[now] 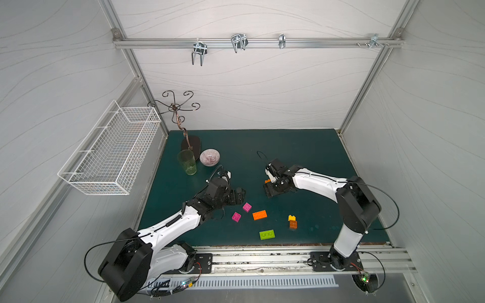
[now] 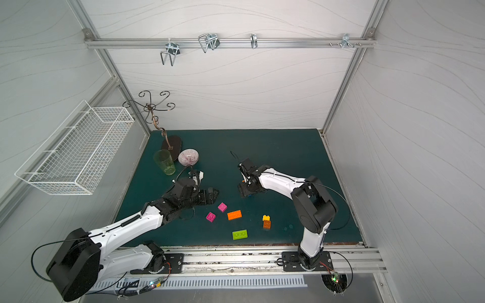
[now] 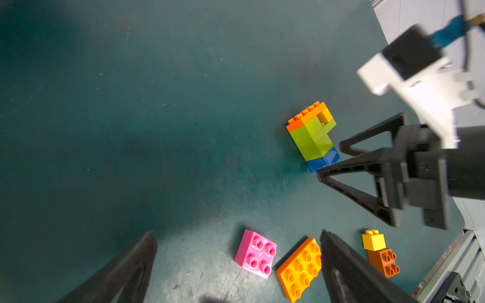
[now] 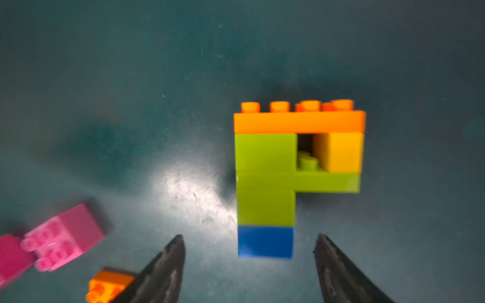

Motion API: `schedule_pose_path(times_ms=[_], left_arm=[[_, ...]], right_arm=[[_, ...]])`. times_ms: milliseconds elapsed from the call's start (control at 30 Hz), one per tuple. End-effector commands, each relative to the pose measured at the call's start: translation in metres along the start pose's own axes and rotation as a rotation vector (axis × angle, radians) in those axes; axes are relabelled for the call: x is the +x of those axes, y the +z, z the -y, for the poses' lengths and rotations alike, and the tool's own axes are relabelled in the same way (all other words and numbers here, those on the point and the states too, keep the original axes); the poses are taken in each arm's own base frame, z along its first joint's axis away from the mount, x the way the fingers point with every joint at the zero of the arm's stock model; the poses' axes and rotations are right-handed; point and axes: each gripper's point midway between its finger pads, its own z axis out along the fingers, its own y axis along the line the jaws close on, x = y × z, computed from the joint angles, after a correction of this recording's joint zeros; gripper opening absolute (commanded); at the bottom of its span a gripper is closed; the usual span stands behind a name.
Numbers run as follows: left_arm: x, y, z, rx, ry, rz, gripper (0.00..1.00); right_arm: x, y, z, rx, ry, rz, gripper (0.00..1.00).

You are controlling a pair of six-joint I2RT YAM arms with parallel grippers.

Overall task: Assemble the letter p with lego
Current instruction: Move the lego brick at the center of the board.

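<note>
Near one P (image 4: 265, 181), two magenta bricks (image 1: 247, 207) are counted; left gripper (image 3: 237, 233) and right gripper (image 4: 250, 235) are spread apart.

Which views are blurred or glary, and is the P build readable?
Right wrist view: soft blur throughout, yet the P build reads clearly; a bright glare patch on the mat beside it. Left wrist view: bricks sharp, right gripper motion-blurred. Both top views: even light, sharp, build mostly hidden by that gripper.

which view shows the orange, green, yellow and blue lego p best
Right wrist: the lego p faces it squarely, whole letter plain. Left wrist shows it smaller, slanted. In both top views it is almost wholly hidden.
</note>
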Motion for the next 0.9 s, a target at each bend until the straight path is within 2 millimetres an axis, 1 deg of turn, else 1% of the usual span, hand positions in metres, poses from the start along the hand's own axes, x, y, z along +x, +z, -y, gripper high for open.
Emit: schedule_pose_path(times_ms=[0,67,133,233,267,367,533,667,767,867], left_arm=[[-0.008,-0.001,0.004,0.007,0.024,0.030,0.99],[-0.009,-0.002,0.005,0.008,0.024,0.031,0.99],[-0.008,-0.001,0.004,0.008,0.024,0.030,0.99],[-0.008,-0.002,0.005,0.009,0.023,0.030,0.99],[-0.008,-0.002,0.005,0.010,0.024,0.030,0.99],[-0.009,-0.002,0.005,0.011,0.024,0.032,0.99],[-0.008,-0.001,0.005,0.012,0.024,0.030,0.99],[-0.008,-0.001,0.005,0.012,0.024,0.027,0.99],[-0.008,-0.001,0.006,0.015,0.024,0.026,0.99],[-0.006,0.000,0.005,0.014,0.026,0.021,0.99]], right_arm=[[-0.003,0.010,0.012,0.090,0.036,-0.022,0.72],[-0.010,0.013,0.016,0.125,0.081,-0.001,0.68],[-0.017,0.013,0.025,0.175,0.127,0.024,0.56],[-0.023,0.013,0.036,0.225,0.178,0.037,0.47],[-0.024,0.013,0.040,0.236,0.193,0.035,0.45],[-0.024,0.013,0.056,0.266,0.240,0.031,0.45],[-0.015,0.013,0.091,0.293,0.353,0.007,0.45],[-0.009,0.009,0.112,0.299,0.436,0.006,0.45],[-0.011,0.006,0.113,0.250,0.468,0.025,0.47],[-0.018,-0.008,0.101,0.189,0.443,0.076,0.54]])
